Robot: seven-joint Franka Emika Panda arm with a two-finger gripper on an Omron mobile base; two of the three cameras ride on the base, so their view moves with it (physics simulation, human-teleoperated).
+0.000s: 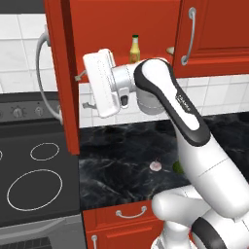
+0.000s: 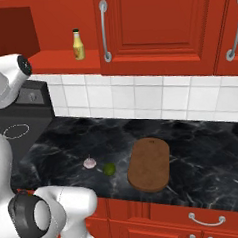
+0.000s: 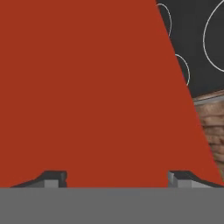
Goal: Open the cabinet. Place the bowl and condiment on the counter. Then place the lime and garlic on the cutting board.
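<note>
cabinet [image 1: 68, 73]: door swung open, so that step looks done.
my claw [image 3: 117, 179]: fingers wide apart, holding nothing, facing the red door.
condiment [image 2: 77, 44]: on the shelf, not yet moved.
lime [image 2: 109, 169], garlic [image 2: 89, 163]: on the counter [image 2: 203, 151], beside the cutting board [image 2: 149, 164].

Red cabinet [image 3: 87, 87] door close ahead, hand [image 3: 117, 179] fingertips spread apart, stovetop [image 3: 197, 43] beyond
</note>
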